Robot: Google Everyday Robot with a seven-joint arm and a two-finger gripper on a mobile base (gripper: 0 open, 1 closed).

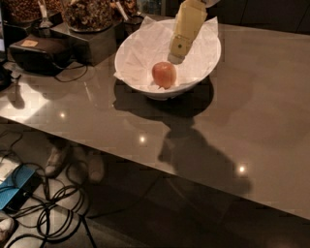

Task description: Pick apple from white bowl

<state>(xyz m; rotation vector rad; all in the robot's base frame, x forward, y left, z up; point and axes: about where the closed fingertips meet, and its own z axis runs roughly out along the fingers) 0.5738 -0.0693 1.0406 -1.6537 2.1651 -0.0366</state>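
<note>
A small reddish-orange apple [164, 74] lies at the bottom of the large white bowl [133, 53], which is lined with crinkled white paper and stands on the grey table [252, 111]. My gripper [177, 56] reaches down from the top of the camera view, still high above the bowl. Its pale yellow tip hangs high above and slightly right of the apple, apart from it.
Dark containers of nuts [89, 13] stand at the back left on a dark stand. A black device [38, 52] with a cable lies at the left. Cables [53, 213] and a blue object [14, 186] lie on the floor below the table's front edge.
</note>
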